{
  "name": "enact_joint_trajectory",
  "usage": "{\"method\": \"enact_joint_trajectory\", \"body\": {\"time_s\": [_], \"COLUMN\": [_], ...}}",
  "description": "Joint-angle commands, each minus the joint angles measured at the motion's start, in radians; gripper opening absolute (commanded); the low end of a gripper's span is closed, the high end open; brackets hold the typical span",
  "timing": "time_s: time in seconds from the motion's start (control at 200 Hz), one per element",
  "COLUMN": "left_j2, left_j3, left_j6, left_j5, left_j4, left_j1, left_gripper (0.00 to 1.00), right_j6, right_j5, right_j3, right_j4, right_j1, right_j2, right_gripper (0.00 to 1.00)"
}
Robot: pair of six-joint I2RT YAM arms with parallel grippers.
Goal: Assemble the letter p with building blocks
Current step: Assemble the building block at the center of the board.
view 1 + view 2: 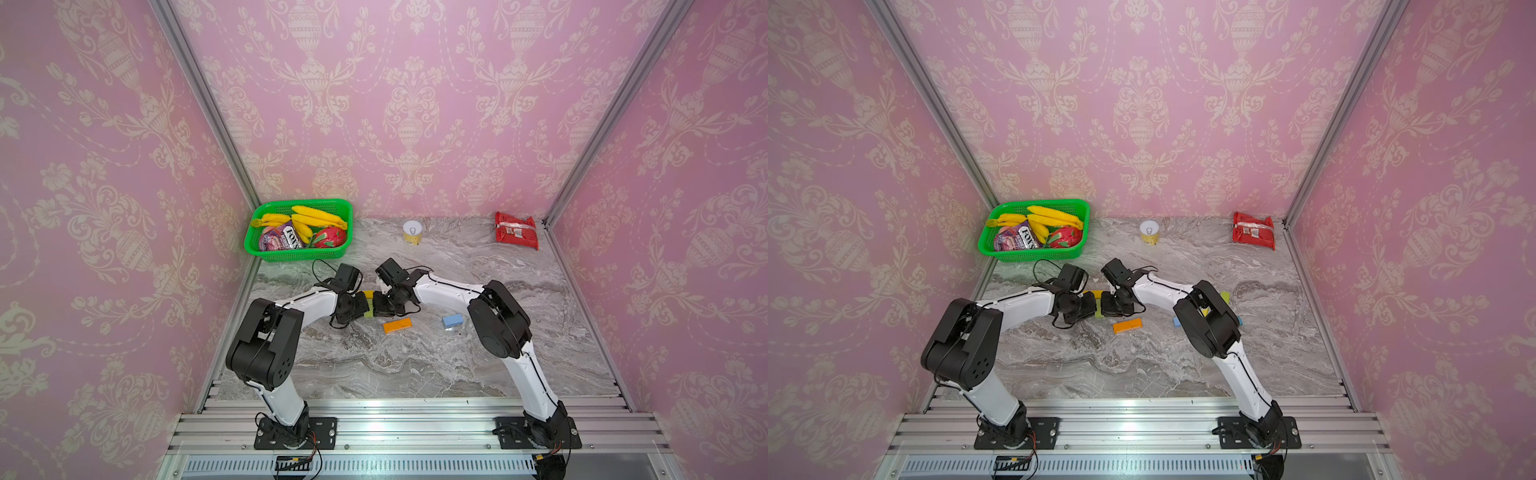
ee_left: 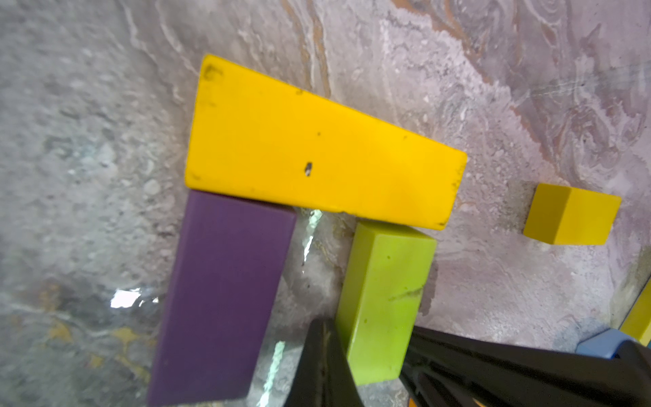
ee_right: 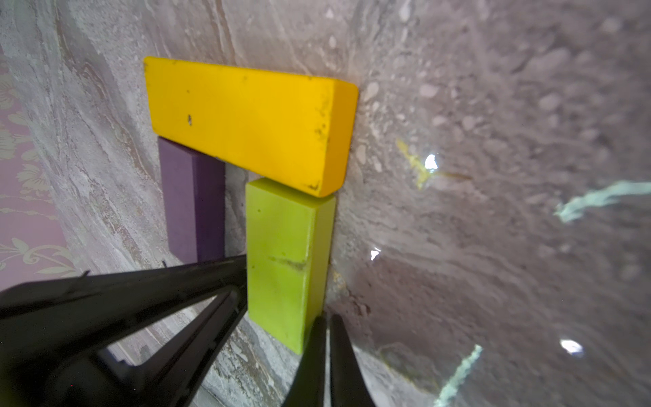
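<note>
L gripper (image 2: 322,363): fingers shut, gripping nothing, tips against lime green block (image 2: 384,306). R gripper (image 3: 327,363): shut too, at block's opp. side. L arm (image 1: 305,301), R arm (image 1: 444,289) bent inward, wrists nearly meeting.

Pink walls (image 1: 415,104) with a cream damask print of urns and flowers close the back and both sides in both top views. Silver frame posts (image 1: 208,104) slant up from the two back corners toward the upper corners of the frame. The desk (image 1: 374,365) is grey-veined marble — glossy, with small bright glints in the wrist views. A ribbed aluminium rail (image 1: 415,424) crosses the bottom edge.
</note>
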Motion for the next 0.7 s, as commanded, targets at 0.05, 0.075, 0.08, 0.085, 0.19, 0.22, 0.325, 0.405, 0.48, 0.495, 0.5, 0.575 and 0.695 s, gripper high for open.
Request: {"method": "enact_joint_trajectory", "body": {"time_s": [0.05,0.075,0.08,0.085,0.19,0.22,0.325,0.405,0.48,0.495,0.5,0.575,0.695], "left_j2": [0.032,0.034,0.034,0.034,0.034,0.034,0.032,0.027,0.014,0.012,0.012,0.005,-0.020], "left_j3": [0.025,0.027,0.027,0.027,0.030,0.030,0.030,0.025,0.010,0.009,0.008,0.007,0.003], "left_j6": [0.019,0.020,0.019,0.019,0.021,0.021,0.024,0.019,0.008,0.008,0.008,0.010,0.013], "left_j5": [-0.014,-0.013,-0.013,-0.012,-0.011,-0.011,-0.014,-0.009,-0.007,-0.009,-0.010,-0.020,-0.042], "left_j4": [-0.033,-0.033,-0.033,-0.033,-0.031,-0.031,-0.035,-0.037,-0.027,-0.027,-0.027,-0.036,-0.052], "left_j1": [0.002,0.002,0.002,0.002,0.002,0.003,0.003,0.003,0.004,0.004,0.004,0.005,0.007], "left_gripper": [0.00,0.00,0.00,0.00,0.00,0.00,0.00,0.00,0.00,0.00,0.00,0.00,0.00], "right_j6": [-0.024,-0.024,-0.023,-0.024,-0.024,-0.024,-0.024,-0.024,-0.024,-0.024,-0.024,-0.024,-0.027], "right_j5": [0.026,0.026,0.027,0.027,0.029,0.030,0.030,0.031,0.033,0.034,0.034,0.034,0.042], "right_j3": [0.005,0.004,0.004,0.003,0.004,0.003,0.001,0.000,-0.001,-0.001,0.000,0.001,0.001], "right_j4": [-0.036,-0.037,-0.037,-0.037,-0.039,-0.039,-0.038,-0.039,-0.040,-0.039,-0.039,-0.041,-0.047], "right_j1": [-0.006,-0.006,-0.006,-0.005,-0.006,-0.005,-0.005,-0.006,-0.005,-0.006,-0.006,-0.006,-0.007], "right_j2": [0.043,0.043,0.043,0.043,0.042,0.041,0.041,0.038,0.036,0.035,0.035,0.037,0.033], "right_gripper": [0.09,0.09,0.09,0.09,0.09,0.09,0.09,0.09,0.09,0.09,0.09,0.09,0.09]}}
